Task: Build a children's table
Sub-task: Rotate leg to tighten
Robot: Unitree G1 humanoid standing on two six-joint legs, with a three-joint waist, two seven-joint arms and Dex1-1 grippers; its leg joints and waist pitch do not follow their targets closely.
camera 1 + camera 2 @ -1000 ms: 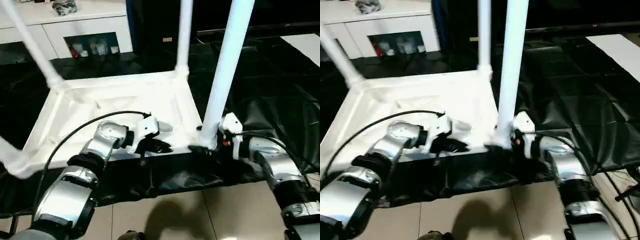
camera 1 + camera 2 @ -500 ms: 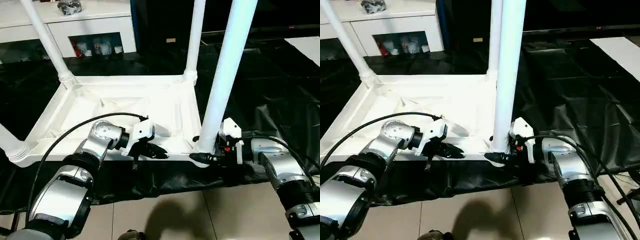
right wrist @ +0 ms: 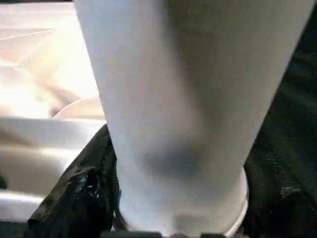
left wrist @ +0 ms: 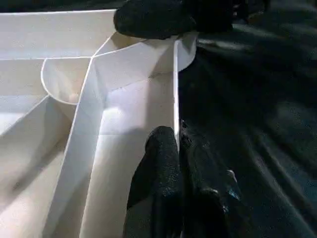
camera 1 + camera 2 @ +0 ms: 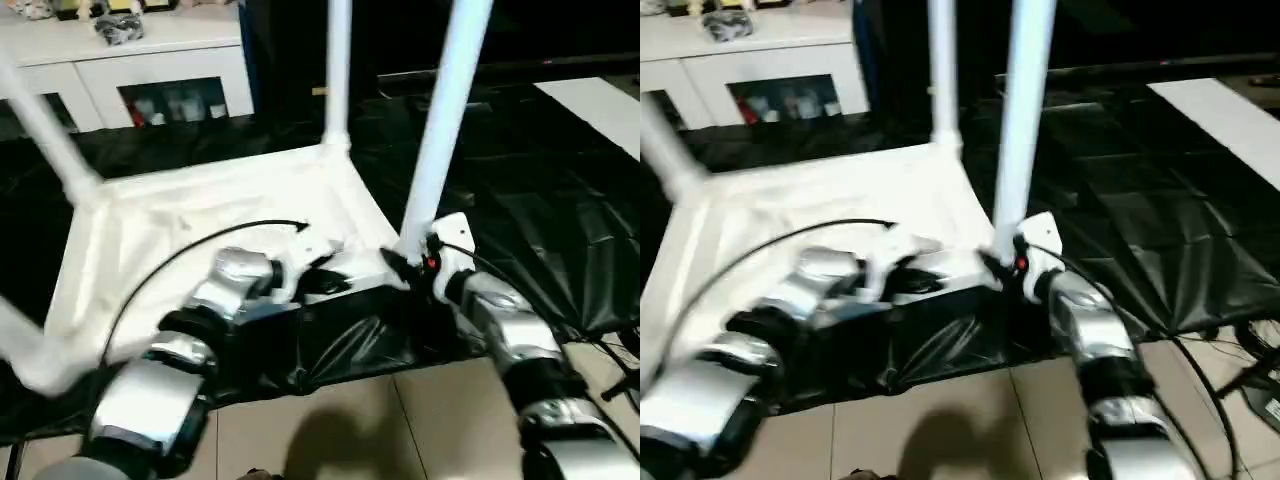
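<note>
The white tabletop (image 5: 200, 215) lies upside down on a black sheet, with white legs standing in its corner sockets. One leg rises at the far right (image 5: 337, 70), one at the far left (image 5: 45, 140), and one slants out at the near left (image 5: 25, 350). The near right leg (image 5: 440, 130) stands in its socket, and my right gripper (image 5: 398, 268) clasps its flared base. One black finger (image 3: 79, 193) lies against that leg (image 3: 183, 99). My left gripper (image 4: 177, 138) is shut on the thin wall of the tabletop's near rim (image 4: 175, 89), close to that corner.
The black sheet (image 5: 520, 200) covers the raised worktop under and to the right of the table. A white cabinet with glass doors (image 5: 150, 70) stands behind it. A flat white board (image 5: 595, 100) lies at the far right. Pale floor tiles (image 5: 330, 430) and cables (image 5: 1240, 370) are nearest me.
The whole picture has shifted and tilted with my head. Both grippers stay where they were, the left on the near rim and the right at the base of the near right leg.
</note>
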